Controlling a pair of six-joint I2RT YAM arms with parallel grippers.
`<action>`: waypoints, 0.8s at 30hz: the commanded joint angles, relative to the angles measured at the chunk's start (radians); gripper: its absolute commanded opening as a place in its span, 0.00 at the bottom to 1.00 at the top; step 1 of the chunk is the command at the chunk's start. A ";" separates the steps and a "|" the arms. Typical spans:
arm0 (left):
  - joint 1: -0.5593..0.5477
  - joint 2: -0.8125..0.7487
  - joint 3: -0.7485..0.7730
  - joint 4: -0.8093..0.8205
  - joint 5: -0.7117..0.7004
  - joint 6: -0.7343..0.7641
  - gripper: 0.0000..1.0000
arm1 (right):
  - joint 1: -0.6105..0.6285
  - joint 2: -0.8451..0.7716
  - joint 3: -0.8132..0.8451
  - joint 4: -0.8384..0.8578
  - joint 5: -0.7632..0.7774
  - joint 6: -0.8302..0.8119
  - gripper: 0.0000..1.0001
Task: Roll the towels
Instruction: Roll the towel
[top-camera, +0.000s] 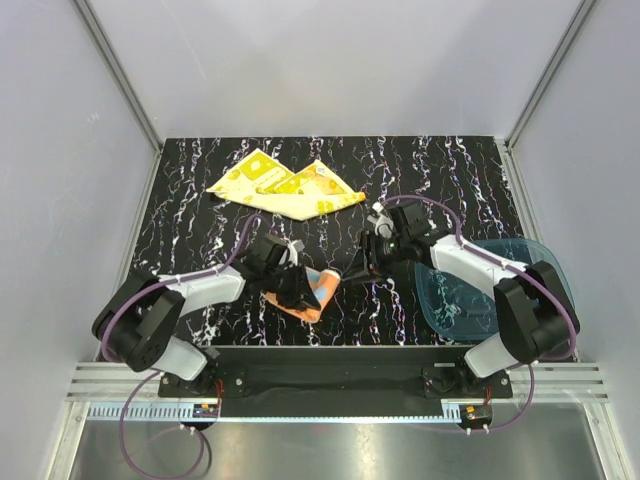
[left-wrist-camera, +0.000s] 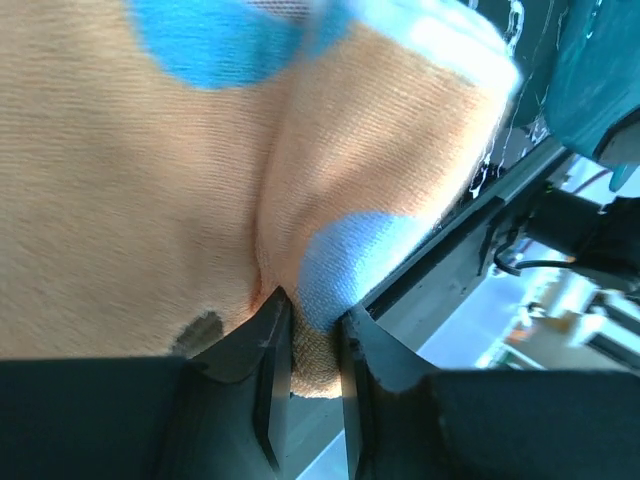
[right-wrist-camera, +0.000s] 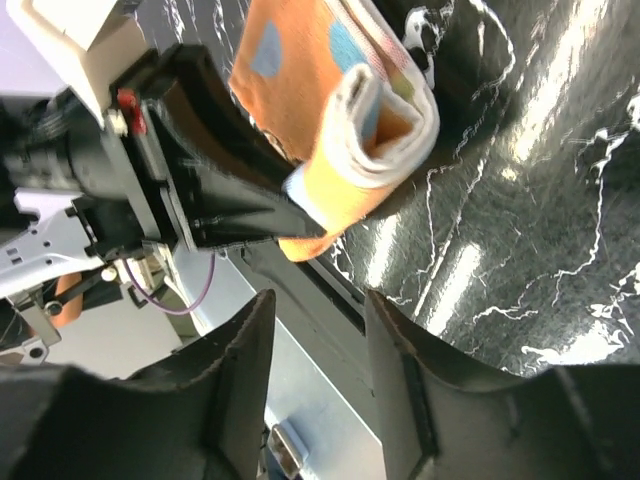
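Orange towel (top-camera: 312, 292) sits near the middle of the bench's (top-camera: 200, 200) near edge, already folded over on itself into a fat, loose roll. From the right wrist view you can see the open end of it, layers curled round a hollow core. The left gripper (left-wrist-camera: 315, 340) has it: jaws pinched together on a fold of the cloth, dots and all, right at the lower edge of the bundle. That grip looks meant to keep the wrap from springing open.

The right gripper (right-wrist-camera: 320, 330) is over at the roll's right-hand end, just beside it but not touching, jaws apart with nothing between them. My read is that it's free to go back in, tuck or steady that end.

Yellow towel (top-camera: 285, 187) lies towards the far edge, centre-left, spread out in a rumpled flat heap, untouched and not yet rolled. The blue tray (top-camera: 522, 250) waits at the near right corner, half under the right arm.

So one towel is partly rolled and one is left to do. The risk is the roll loosening if that pinch lets go too soon.
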 joint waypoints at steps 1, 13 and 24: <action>0.051 0.046 -0.051 0.150 0.187 -0.072 0.23 | 0.008 -0.024 -0.047 0.098 -0.049 0.028 0.49; 0.218 0.091 -0.120 0.181 0.320 -0.085 0.26 | 0.132 0.154 -0.076 0.341 -0.025 0.070 0.61; 0.264 0.137 -0.132 0.220 0.360 -0.100 0.28 | 0.183 0.300 -0.022 0.498 -0.020 0.102 0.75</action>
